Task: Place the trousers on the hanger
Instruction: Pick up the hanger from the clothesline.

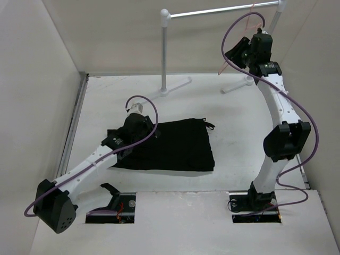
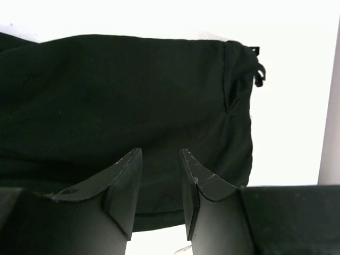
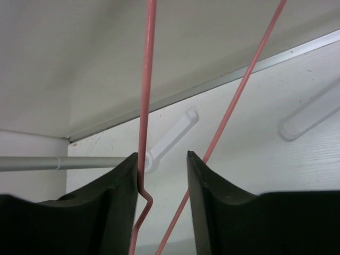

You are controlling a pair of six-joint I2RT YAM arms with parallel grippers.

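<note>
The black trousers (image 1: 175, 146) lie folded flat on the table's middle, waistband to the right. My left gripper (image 1: 121, 150) is above their left end. In the left wrist view its jaws (image 2: 162, 151) stand narrow with the trousers' fabric (image 2: 133, 90) and its near edge between them. My right gripper (image 1: 232, 54) is raised at the rack beside the pink wire hanger (image 1: 222, 66). In the right wrist view both hanger wires (image 3: 144, 106) run through the gap of the gripper (image 3: 162, 155). One wire touches the left finger; the jaws stand apart.
The white tubular rack (image 1: 223, 10) stands at the back, its post (image 1: 164, 53) and feet on the table. A rack foot (image 3: 170, 135) and a tube (image 3: 32, 163) show behind the right fingers. Enclosure walls close in left, right and behind. Purple cables loop off both arms.
</note>
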